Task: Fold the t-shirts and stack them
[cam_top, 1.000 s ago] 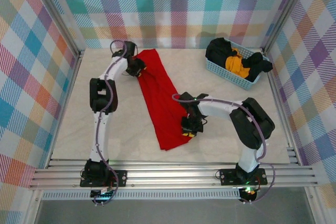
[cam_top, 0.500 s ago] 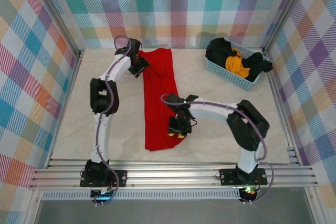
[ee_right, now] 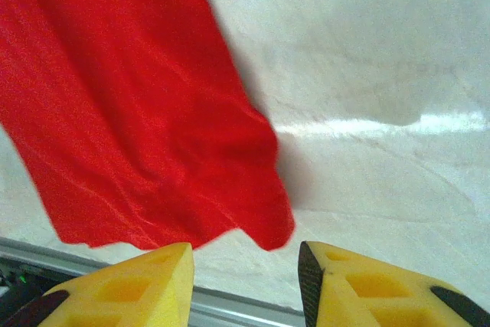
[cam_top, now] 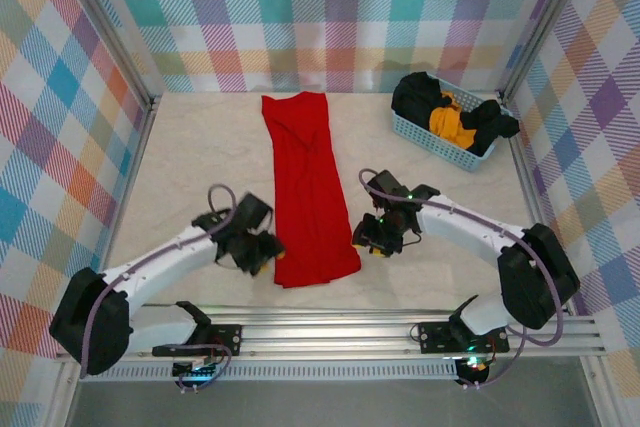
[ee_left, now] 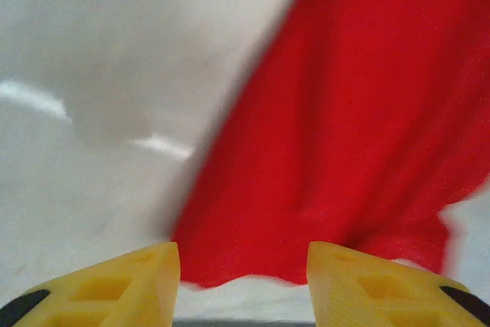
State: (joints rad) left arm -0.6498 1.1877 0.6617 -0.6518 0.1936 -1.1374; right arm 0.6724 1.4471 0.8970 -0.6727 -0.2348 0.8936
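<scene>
Red t-shirt [cam_top: 308, 187] lies as a long narrow strip on the table [cam_top: 180, 167], with its hem toward the arm bases. The other t-shirts [cam_top: 455, 115] are heaped in the basket [cam_top: 412, 131], far right. Likely next: fold the hem up to the far end. Pinch both near corners through all layers and lift level, or it skews. Your left gripper [cam_top: 262, 250] is low beside the near-left corner, fingers apart, empty. The right gripper [cam_top: 372, 239] is just off the near-right corner, also apart and empty. Both arms reach inward, low.
</scene>
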